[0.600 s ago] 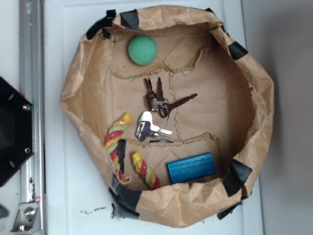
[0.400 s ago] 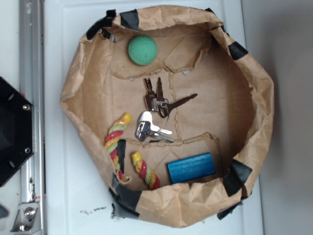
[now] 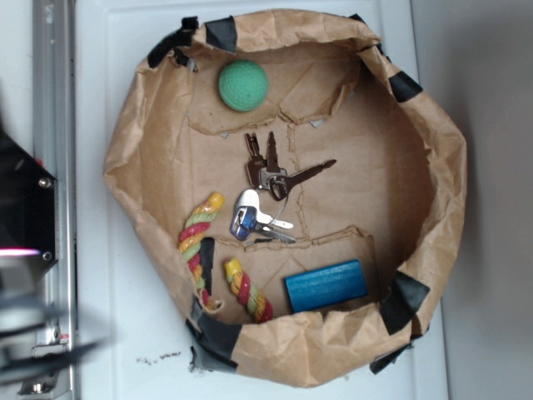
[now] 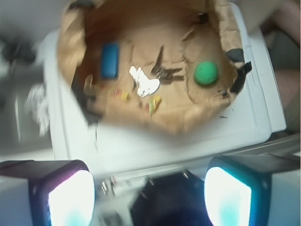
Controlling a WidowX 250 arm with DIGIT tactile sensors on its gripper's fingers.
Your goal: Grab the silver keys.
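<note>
Crinkled brown paper forms the nest (image 3: 150, 167), matt and creased, patched with strips of black tape (image 3: 404, 300) that look slightly shiny. The silver keys (image 3: 250, 215) gleam, bright polished metal with a glossy pale head. Just above, the dark keys (image 3: 271, 171) are duller metal, brownish-grey. The green ball (image 3: 243, 84) shows a dimpled, matt skin. The rope (image 3: 200, 229) is twisted strands, smooth and glossy. The blue block (image 3: 326, 284) has a ribbed, satin face. The desk (image 3: 125, 333) beneath is smooth, white and faintly glossy.
</note>
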